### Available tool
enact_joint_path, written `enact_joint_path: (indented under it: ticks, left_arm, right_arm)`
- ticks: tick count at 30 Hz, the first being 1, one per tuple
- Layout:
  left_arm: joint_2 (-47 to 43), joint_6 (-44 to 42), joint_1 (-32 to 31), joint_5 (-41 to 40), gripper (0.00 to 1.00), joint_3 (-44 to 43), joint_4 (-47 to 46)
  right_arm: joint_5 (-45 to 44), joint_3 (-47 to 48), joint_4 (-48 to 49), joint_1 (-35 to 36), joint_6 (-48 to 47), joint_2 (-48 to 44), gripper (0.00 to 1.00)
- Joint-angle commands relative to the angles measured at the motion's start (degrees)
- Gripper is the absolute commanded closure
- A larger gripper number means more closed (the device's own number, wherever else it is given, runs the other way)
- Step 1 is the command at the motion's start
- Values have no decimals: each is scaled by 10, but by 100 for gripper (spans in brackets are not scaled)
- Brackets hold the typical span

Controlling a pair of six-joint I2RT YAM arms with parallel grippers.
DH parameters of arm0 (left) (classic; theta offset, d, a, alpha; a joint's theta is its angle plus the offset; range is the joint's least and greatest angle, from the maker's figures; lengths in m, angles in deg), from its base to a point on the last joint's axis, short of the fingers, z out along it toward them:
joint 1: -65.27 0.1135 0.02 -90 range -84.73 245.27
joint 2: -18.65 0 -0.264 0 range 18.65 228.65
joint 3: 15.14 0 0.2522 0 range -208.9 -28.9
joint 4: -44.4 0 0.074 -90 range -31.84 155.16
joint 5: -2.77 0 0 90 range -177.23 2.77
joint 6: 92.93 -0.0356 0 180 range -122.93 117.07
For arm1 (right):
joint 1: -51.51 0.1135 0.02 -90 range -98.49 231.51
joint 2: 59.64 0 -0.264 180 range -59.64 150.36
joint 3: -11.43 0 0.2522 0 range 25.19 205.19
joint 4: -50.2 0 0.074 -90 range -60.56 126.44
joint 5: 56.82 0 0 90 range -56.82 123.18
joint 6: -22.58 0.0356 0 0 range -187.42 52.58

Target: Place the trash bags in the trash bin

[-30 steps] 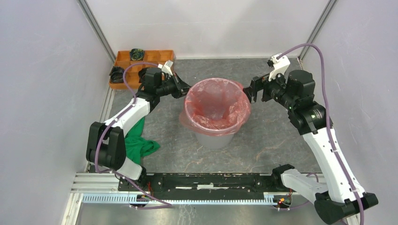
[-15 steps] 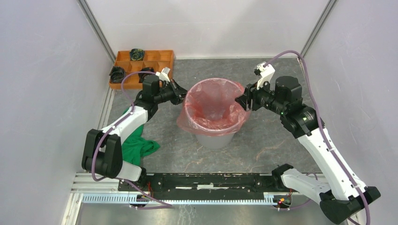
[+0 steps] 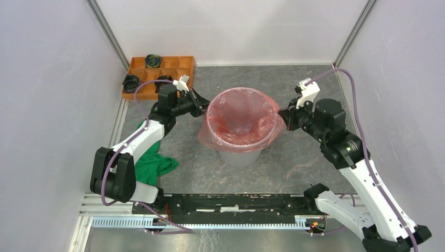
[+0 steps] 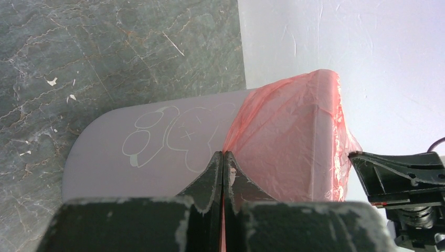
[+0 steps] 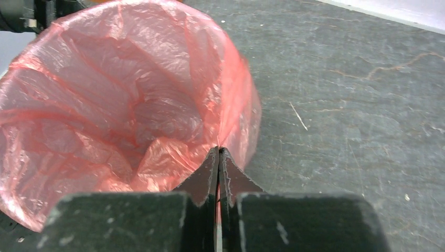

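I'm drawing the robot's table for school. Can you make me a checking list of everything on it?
Surface: grey stone-look table, scuffed.
Job's things: red trash bag lines the grey trash bin, its edge draped over the rim.
Clutter: green cloth; wooden tray with black rolls.
End effectors: left end effector and right end effector each shut on the bag's edge.
Cables: purple cables loop over both arms.
Surroundings: pale walls.

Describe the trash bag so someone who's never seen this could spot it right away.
In the middle of the dark grey table, a pale grey trash bin stands upright. The trash bag lines its mouth and drapes over its rim. It alone is thin, glossy, red-orange plastic, unlike the green cloth crumpled to the left.
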Motion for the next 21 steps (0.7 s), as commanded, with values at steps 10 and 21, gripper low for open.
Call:
enact_joint_path:
  ticks: [10,21]
  left_arm:
    - [-15,-15,0,-12,98,0,16]
    - [9,-26,0,-10,98,11,18]
  right_arm:
    - [-153,-152,112,0,8,-63,99]
    - [-177,-186,185,-2,-10,24,100]
